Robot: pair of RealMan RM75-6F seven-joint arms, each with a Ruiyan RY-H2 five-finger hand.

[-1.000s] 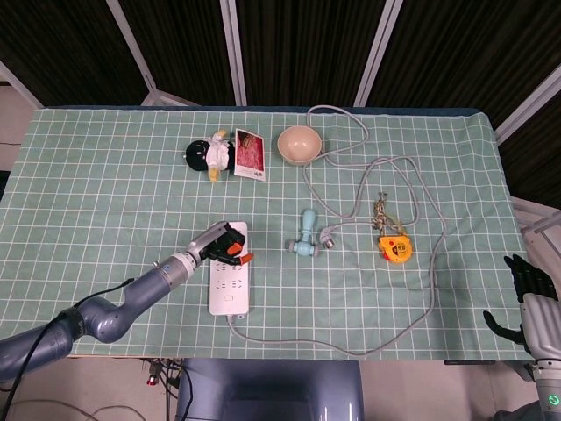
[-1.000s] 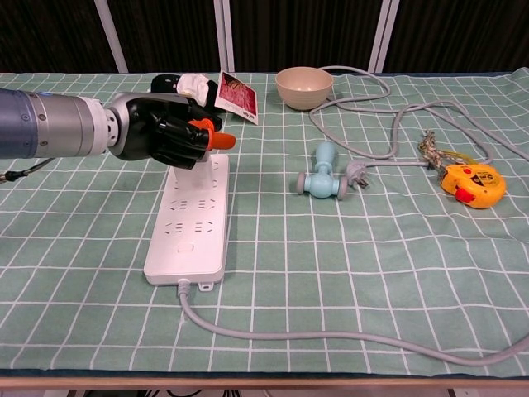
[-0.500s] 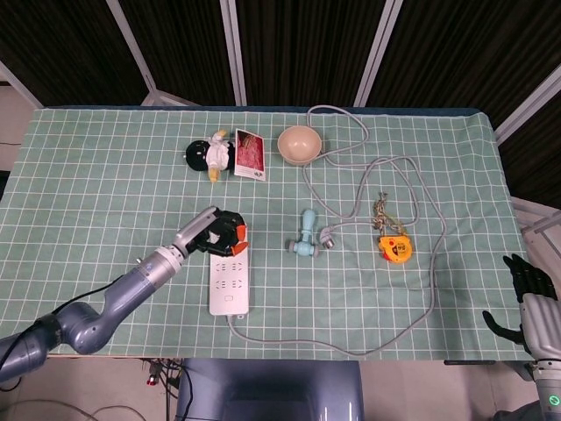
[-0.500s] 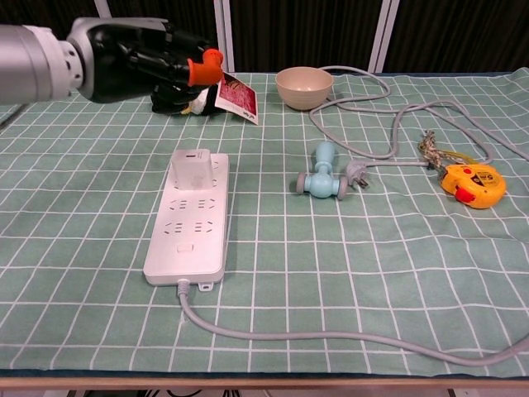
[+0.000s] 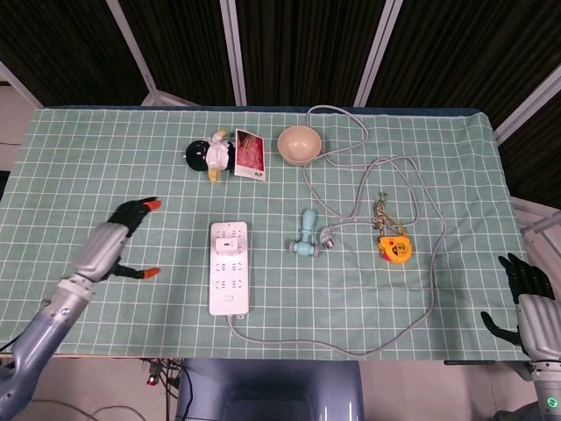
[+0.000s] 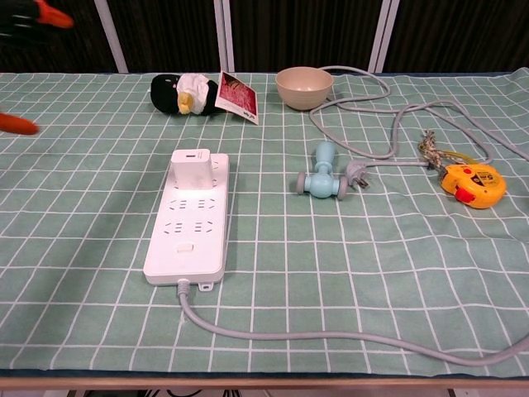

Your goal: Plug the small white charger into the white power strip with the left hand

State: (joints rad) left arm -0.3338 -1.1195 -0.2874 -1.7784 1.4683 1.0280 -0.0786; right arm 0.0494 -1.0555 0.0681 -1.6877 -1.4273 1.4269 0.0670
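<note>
The small white charger point(image 5: 229, 248) point(image 6: 189, 169) stands plugged into the far end of the white power strip point(image 5: 228, 289) point(image 6: 188, 236), which lies lengthwise on the green checked cloth. My left hand point(image 5: 121, 239) hangs open well to the left of the strip, fingers spread, holding nothing; in the chest view only its orange fingertips point(image 6: 18, 124) show at the left edge. My right hand point(image 5: 526, 298) is at the far right beyond the table's edge, fingers apart and empty.
The strip's grey cable point(image 6: 331, 337) runs along the front and loops right. A light-blue dumbbell toy point(image 6: 321, 174), a grey plug point(image 6: 356, 173), an orange tape measure point(image 6: 473, 182), a beige bowl point(image 6: 303, 86), a penguin toy point(image 6: 178, 93) and a red card point(image 6: 236, 96) lie around.
My left hand let go of the charger, lifted off the strip and drew far back to the left. The charger stays seated in the strip. The right hand barely moved.
</note>
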